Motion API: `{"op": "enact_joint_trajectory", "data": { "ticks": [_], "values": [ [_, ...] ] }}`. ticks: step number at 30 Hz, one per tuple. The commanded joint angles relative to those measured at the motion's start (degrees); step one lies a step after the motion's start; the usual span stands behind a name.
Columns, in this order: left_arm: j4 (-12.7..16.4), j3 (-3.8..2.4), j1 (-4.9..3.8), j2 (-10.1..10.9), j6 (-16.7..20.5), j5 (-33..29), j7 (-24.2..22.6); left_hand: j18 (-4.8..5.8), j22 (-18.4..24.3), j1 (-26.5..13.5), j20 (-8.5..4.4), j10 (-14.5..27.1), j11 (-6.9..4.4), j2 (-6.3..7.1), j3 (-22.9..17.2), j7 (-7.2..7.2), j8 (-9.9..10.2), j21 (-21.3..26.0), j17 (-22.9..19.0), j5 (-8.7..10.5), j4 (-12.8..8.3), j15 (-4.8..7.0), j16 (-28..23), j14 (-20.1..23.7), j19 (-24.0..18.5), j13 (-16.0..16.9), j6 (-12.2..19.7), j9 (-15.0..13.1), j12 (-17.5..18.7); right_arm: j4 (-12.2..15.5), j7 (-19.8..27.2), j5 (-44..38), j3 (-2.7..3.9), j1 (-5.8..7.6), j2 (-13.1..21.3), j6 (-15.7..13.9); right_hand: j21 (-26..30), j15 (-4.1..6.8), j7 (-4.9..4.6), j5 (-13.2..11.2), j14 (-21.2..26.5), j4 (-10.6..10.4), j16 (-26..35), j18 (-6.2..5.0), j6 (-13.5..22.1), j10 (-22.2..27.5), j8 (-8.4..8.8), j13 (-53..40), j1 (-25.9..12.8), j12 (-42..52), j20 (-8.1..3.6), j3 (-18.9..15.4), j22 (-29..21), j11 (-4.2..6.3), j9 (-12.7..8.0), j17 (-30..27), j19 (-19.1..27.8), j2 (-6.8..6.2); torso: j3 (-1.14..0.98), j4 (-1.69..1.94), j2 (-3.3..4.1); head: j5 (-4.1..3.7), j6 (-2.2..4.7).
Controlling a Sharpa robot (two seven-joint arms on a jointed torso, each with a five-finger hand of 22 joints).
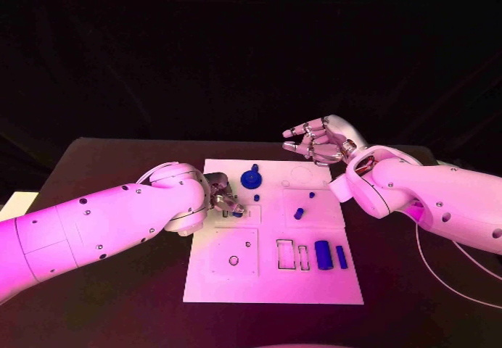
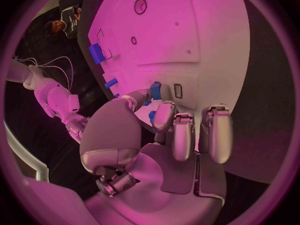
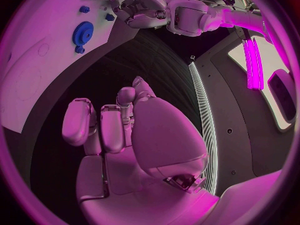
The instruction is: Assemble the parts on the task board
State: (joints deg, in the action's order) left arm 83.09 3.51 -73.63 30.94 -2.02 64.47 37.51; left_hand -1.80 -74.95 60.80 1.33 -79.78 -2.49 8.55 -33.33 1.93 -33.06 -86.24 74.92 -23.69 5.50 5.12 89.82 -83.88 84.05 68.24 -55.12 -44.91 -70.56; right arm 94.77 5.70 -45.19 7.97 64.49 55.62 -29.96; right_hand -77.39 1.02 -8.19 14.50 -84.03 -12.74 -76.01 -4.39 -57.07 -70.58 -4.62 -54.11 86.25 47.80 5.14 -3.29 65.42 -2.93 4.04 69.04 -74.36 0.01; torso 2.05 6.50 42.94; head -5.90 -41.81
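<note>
The white task board (image 1: 236, 286) lies in the middle of the table. My left hand (image 1: 222, 199) hovers over its left edge and pinches a small blue part (image 2: 155, 90) between thumb and a finger, close beside a small rectangular slot (image 2: 178, 91). My right hand (image 1: 317, 141) hangs above the board's far edge with fingers apart and half curled, holding nothing. A blue gear (image 1: 251, 177) stands near the far edge, between the two hands. Small blue pegs (image 1: 299, 213) lie mid-board. Two blue blocks (image 1: 323, 255) lie at the near right.
Empty outlined slots (image 1: 286, 254) and a round hole (image 1: 233, 260) sit in the board's near half. Black table (image 1: 115, 156) surrounds the board on all sides. A thin white cable (image 1: 450, 279) trails from the right arm over the table's right side.
</note>
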Motion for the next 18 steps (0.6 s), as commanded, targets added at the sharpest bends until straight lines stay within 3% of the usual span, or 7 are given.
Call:
{"op": "enact_joint_trajectory", "data": {
  "ticks": [1,6,18],
  "values": [
    [-0.3,0.26,0.32,-0.5,-3.9,-0.6,0.5,0.44,-9.6,-1.4,-0.40,-0.6,-0.28,0.19,-4.3,-0.94,-0.1,-0.3,15.1,-0.01,-5.4,0.46,0.2,-6.1,3.1,0.4,-1.1,0.2,-0.5,0.2,0.1,-0.5,0.00,-0.04,0.0,0.7,0.2,0.19,-0.11,-0.1,-1.7,0.1,0.3,-0.93,0.3,0.4,0.39,0.1,-0.5,-0.3,-0.05,-0.2,0.0,-0.14,-0.1,0.0,0.3,-0.16,-0.01,0.03,-0.01,-0.09,-0.10],
    [-1.2,0.26,0.30,-1.2,-4.4,-0.6,0.5,0.49,-9.9,-2.8,-0.63,-1.0,-0.49,-0.33,-1.5,-1.16,0.2,-0.4,15.1,0.00,-4.1,0.68,0.2,-6.1,3.2,1.1,-1.9,0.6,-1.1,0.2,0.1,-0.5,0.00,-0.04,0.0,0.7,0.2,0.19,-0.11,-0.1,-1.7,0.1,0.3,-0.93,0.3,0.4,0.39,0.1,-0.5,-0.3,-0.05,-0.2,0.0,-0.14,-0.1,0.0,0.3,-0.16,0.02,0.05,0.01,-0.26,0.05],
    [-2.3,0.25,0.25,-2.3,-5.0,-0.6,0.5,0.58,-10.3,-3.8,-0.81,-1.6,-0.70,-0.65,1.2,-1.43,0.6,-0.6,15.1,0.00,-3.1,0.85,0.2,-6.1,3.4,2.0,-2.9,1.1,-1.9,0.4,0.0,-0.5,0.00,-0.04,0.0,0.7,0.3,0.19,-0.11,-0.1,-1.7,0.1,0.4,-0.97,0.3,0.5,0.40,0.2,-0.6,-0.4,-0.04,-0.3,-0.2,-0.13,-0.1,-0.2,0.4,-0.17,0.06,0.06,0.08,-0.27,-0.09]
  ]
}}
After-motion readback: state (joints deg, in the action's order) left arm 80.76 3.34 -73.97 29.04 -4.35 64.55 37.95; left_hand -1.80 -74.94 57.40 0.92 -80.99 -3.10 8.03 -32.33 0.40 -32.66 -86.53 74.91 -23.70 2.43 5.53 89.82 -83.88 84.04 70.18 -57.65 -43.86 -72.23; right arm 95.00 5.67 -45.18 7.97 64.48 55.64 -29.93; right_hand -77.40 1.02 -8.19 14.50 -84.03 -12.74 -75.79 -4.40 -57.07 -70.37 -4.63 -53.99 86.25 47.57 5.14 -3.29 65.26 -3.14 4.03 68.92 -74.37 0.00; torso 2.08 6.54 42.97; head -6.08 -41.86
